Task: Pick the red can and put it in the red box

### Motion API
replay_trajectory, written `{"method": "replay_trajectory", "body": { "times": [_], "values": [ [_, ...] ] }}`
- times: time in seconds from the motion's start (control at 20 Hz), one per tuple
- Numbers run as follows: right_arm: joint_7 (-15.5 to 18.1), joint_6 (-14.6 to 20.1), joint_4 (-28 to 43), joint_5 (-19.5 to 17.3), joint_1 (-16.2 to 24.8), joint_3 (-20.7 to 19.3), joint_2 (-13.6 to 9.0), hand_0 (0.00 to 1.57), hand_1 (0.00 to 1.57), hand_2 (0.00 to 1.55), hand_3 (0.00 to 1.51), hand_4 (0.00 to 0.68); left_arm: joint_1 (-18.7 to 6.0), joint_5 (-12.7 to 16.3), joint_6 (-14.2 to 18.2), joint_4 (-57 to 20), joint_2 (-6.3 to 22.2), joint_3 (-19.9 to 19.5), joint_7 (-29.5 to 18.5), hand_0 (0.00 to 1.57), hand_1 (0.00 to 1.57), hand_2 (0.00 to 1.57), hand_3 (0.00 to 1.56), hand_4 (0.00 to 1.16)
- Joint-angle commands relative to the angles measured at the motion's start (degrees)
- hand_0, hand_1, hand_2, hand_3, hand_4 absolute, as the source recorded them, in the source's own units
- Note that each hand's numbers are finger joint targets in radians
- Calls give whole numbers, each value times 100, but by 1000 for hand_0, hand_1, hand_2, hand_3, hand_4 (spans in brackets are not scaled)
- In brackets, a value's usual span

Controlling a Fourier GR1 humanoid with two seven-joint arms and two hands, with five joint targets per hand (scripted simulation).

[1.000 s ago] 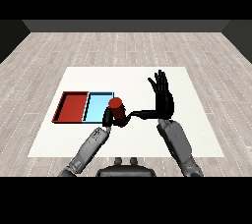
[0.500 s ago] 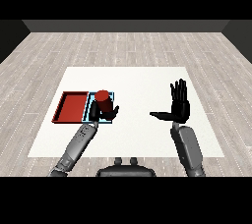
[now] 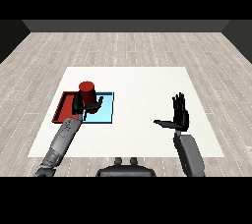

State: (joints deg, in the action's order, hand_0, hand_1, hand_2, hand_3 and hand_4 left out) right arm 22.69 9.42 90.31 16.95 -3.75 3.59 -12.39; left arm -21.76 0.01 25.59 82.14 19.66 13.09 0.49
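The red can [image 3: 87, 93] is grasped by the left hand [image 3: 84, 105]; the right hand [image 3: 179, 116] is held flat, released. The can should be kept upright and lowered inside the red tray [image 3: 63, 110].

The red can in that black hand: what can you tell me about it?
The red can is a plain, smooth cylinder, dark red with a flat, lighter red top and no label showing. It stands upright, held by the robot's left hand, whose black fingers curl round its lower part. It appears over the seam between the red tray and the light blue tray.
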Motion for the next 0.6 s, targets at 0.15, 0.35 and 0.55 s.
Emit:
{"method": "replay_trajectory", "body": {
  "times": [0.15,0.35,0.55],
  "values": [
    [-24,-74,-213,-19,178,-28,95,0,0,0,0,0,-809,-348,-378,-1528,639,-608,145,1535,1535,1342,1445,1104],
    [130,-28,-245,-240,210,36,81,0,0,0,0,0,-812,-314,-272,-2955,670,-1017,-247,1571,1571,1551,1461,1100],
    [249,-147,-464,-149,-40,-268,-68,0,0,0,0,0,-1137,-196,-479,-4423,622,-1364,-731,1571,1571,1566,1485,1091]
  ]
}}
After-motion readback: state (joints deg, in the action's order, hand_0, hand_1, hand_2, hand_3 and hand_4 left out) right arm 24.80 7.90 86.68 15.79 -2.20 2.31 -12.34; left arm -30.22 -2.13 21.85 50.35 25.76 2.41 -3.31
